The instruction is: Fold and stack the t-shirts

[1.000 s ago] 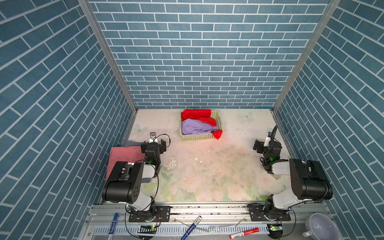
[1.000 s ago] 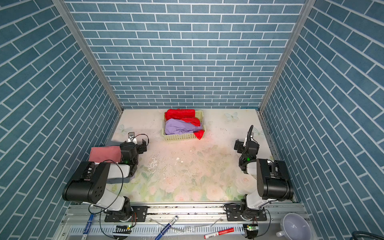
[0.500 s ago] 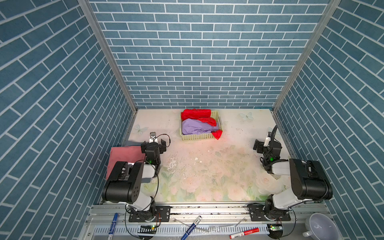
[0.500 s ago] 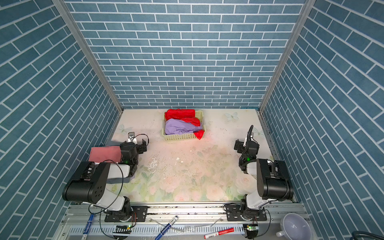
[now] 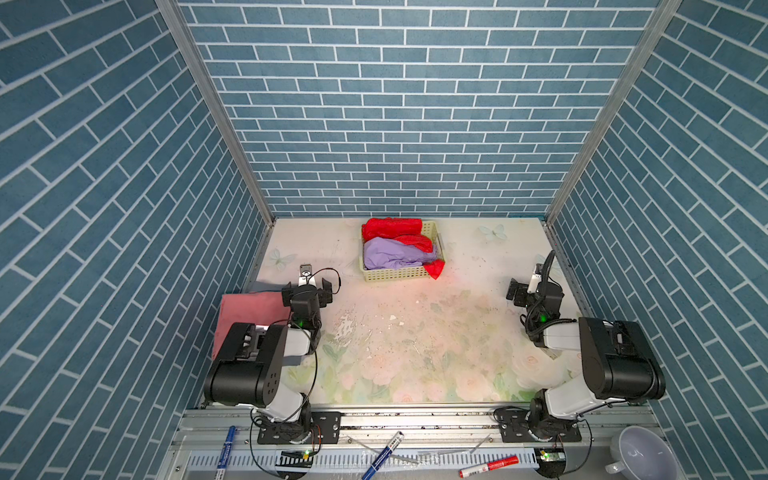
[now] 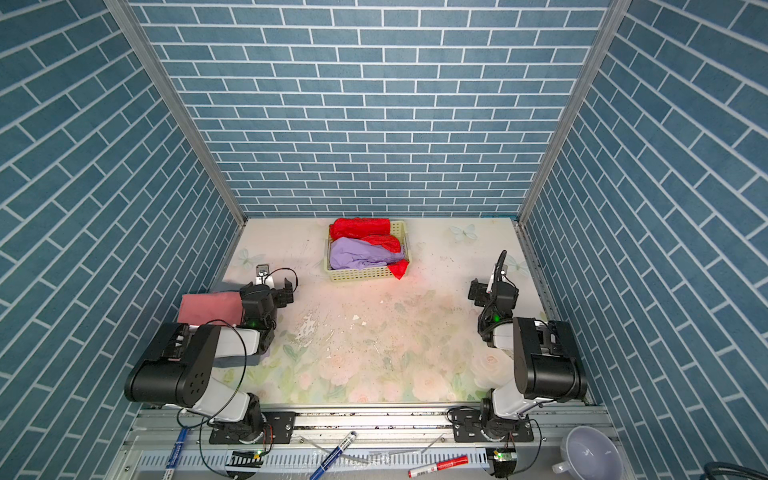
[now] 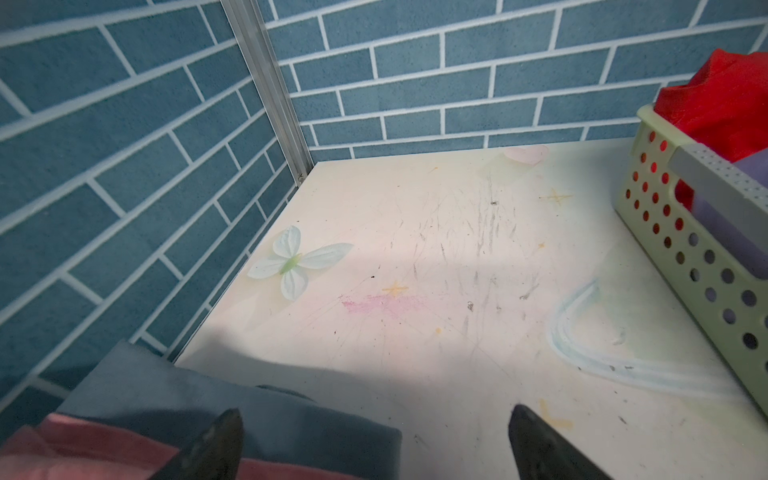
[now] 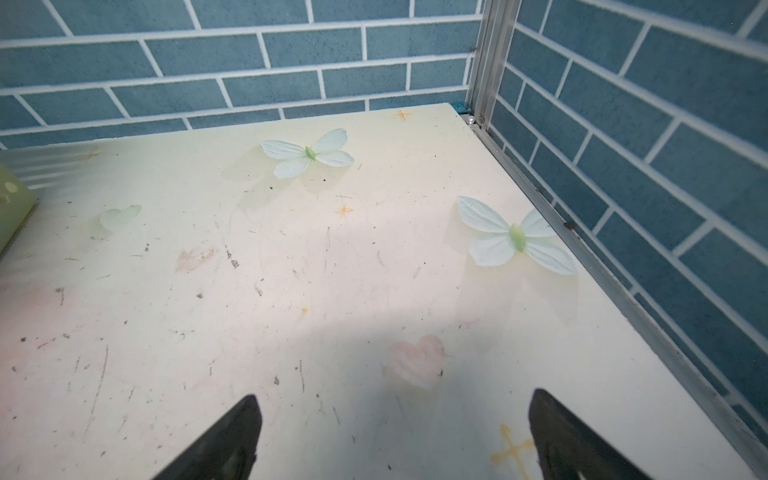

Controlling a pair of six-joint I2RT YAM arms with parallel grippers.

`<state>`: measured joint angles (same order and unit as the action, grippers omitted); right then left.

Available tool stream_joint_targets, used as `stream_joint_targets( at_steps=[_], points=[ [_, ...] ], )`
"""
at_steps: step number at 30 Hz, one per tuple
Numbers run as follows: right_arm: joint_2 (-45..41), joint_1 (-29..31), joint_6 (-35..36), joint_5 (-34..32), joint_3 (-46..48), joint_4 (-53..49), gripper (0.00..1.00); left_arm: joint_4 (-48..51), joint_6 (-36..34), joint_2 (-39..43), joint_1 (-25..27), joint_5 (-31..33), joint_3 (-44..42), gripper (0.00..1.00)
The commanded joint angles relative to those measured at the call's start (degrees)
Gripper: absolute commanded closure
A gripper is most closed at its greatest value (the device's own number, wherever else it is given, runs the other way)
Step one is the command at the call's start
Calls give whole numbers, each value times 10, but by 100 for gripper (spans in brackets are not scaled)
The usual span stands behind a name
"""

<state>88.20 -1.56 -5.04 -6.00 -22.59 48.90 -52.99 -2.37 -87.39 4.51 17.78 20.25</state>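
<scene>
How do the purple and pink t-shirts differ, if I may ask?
The purple t-shirt is crumpled; the pink t-shirt is folded flat. The purple one sits in the basket against a red t-shirt; the pink one rests on a grey t-shirt at the table's left edge. Neither is held.

lilac tee (image 5: 390,255), red tee (image 5: 390,227) crumpled, salmon (image 5: 249,309) folded

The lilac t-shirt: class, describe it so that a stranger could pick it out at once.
On the pale floral table, find the green perforated basket standing near the back brick wall. The lilac t-shirt lies crumpled inside, toward the basket's near side. Its neighbour is the red t-shirt; this is the only purple cloth.
</scene>
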Motion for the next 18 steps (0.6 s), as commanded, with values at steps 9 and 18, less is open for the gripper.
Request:
stream_joint_targets(
  at_steps=[9,18],
  points=[
    [0,-2,13,-7,6,17,1,1,1,-4,-2,-1,5,0],
    [-172,3,-1,19,-73,-229,1,259,5,153,3,-45,115,0]
  ],
)
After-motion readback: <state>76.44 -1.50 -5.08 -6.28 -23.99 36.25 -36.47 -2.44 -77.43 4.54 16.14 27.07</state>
